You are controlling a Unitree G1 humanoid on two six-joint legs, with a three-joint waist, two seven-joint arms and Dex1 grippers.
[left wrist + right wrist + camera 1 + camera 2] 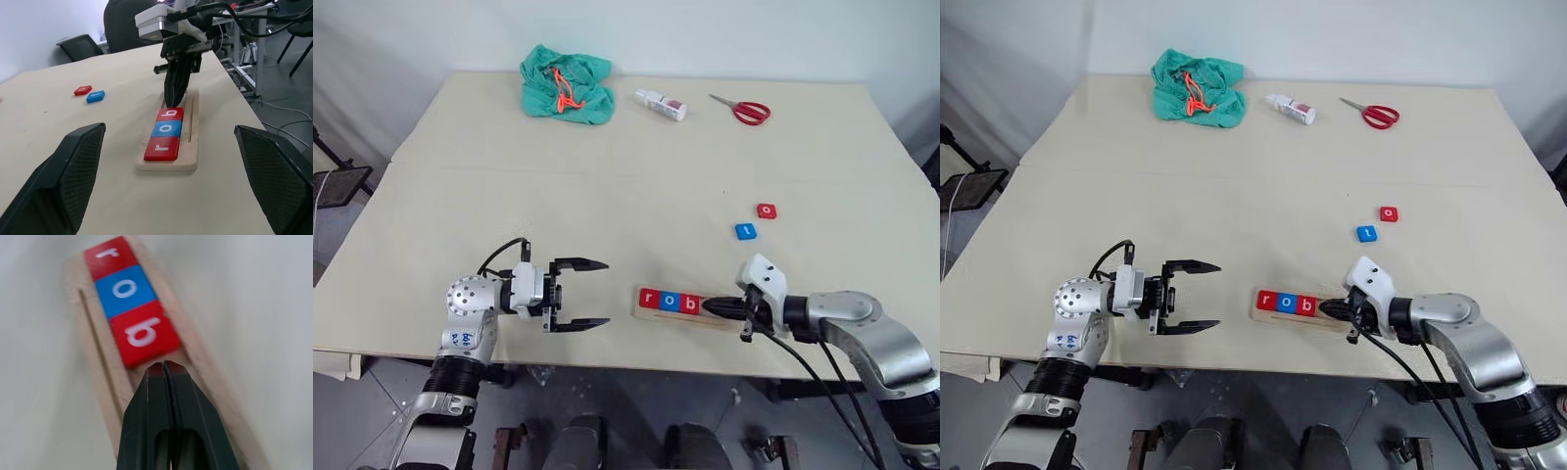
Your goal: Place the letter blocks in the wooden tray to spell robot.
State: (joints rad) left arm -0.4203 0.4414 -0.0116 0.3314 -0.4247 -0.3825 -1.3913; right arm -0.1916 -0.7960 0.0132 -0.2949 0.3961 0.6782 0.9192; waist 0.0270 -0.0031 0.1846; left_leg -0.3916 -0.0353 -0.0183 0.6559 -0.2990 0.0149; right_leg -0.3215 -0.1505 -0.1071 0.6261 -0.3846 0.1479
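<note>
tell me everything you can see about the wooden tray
The wooden tray is a long, shallow, pale-wood rectangle with rounded corners and a thin groove along one side. It lies flat near the table's front edge. Three tiles fill one end: red r, blue o, red b. The rest is unfilled; the shut right gripper has its tip down by the b.

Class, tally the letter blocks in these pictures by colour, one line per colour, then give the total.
Red letter blocks: 3, r, b, and one loose on the table
Blue letter blocks: 2, o and one loose
Total: 5
</note>
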